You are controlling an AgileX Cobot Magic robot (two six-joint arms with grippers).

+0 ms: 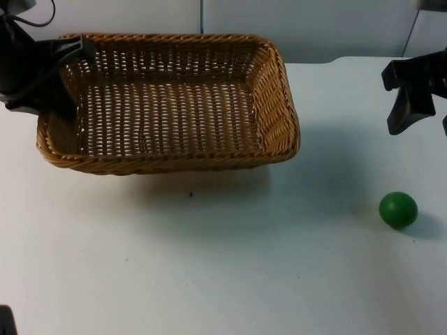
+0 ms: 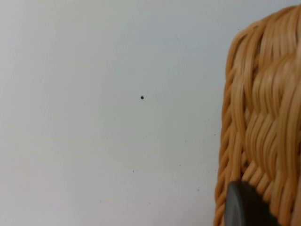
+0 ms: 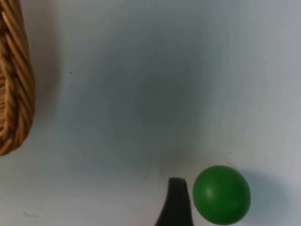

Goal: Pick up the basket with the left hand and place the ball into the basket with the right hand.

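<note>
Basket up, ball waiting

Left gripper (image 1: 70, 59) pinches the basket (image 1: 174, 105) rim, lifting it so the ball (image 1: 398, 209) can drop in; right gripper (image 1: 419, 105) hangs open above the ball, ready to grab

Tabletop (image 1: 209, 279): white, smooth, matte; a few tiny dark specks (image 1: 189, 194) are scattered across it, one also seen in the left wrist view (image 2: 142, 97). Soft shadows are cast on the surface. Partition wall (image 1: 314, 28): pale grey, set along the far edge of the tabletop; a vertical seam (image 1: 202, 17) is seen between panels. Lighting: even, diffuse.
</note>
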